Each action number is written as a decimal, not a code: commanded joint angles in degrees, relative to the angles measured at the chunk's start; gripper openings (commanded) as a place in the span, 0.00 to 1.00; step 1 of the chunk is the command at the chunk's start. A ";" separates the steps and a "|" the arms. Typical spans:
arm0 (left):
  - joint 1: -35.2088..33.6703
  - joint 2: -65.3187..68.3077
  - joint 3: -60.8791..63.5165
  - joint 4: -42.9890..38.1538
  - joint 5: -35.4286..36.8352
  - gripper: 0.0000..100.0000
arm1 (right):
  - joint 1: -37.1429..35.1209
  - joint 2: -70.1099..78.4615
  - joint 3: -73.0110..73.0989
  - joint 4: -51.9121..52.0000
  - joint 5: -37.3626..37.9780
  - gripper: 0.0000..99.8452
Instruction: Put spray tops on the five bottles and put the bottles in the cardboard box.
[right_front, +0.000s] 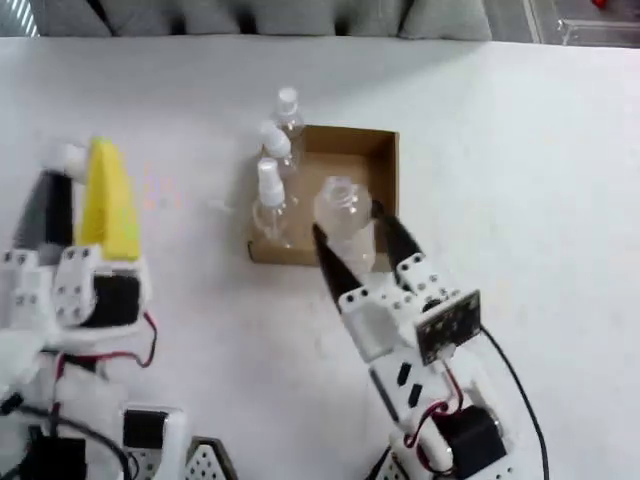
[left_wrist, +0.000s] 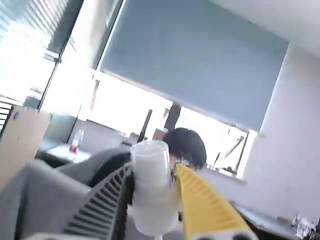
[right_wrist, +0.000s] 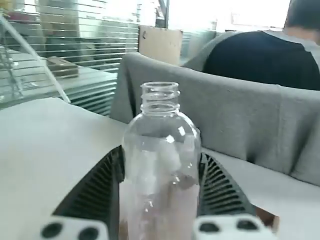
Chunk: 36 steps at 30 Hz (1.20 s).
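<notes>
High view: saw R gripper (right_front: 348, 225) clamped on an open-necked bottle (right_front: 341, 200), upright over near wall of cardboard box (right_front: 386, 160). Counted 3 capped bottles (right_front: 272, 195) along box's left side; couldn't tell if inside or just beside. Spotted L gripper (right_front: 82, 155) well apart, over left part of table (right_front: 500, 120), white spray top (right_front: 70, 155) at its tips.

Left wrist view: found spray top (left_wrist: 150, 185) pinched betw. dark finger (left_wrist: 100, 200) and yellow finger (left_wrist: 205, 205) of L gripper (left_wrist: 152, 169).

Right wrist view: saw bottle (right_wrist: 160, 165) upright, squeezed betw. both black fingers (right_wrist: 95, 195) of R gripper (right_wrist: 161, 157).
</notes>
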 joint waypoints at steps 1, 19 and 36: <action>1.45 3.47 -10.46 -4.13 -0.53 0.02 | -5.32 -0.75 2.02 -5.05 -0.44 0.02; 19.47 33.54 -41.76 22.51 -12.48 0.02 | -8.48 -0.66 17.32 -14.37 -0.53 0.02; 19.91 36.26 -40.53 22.68 -12.04 0.02 | -8.48 -0.66 19.78 -16.75 -0.44 0.02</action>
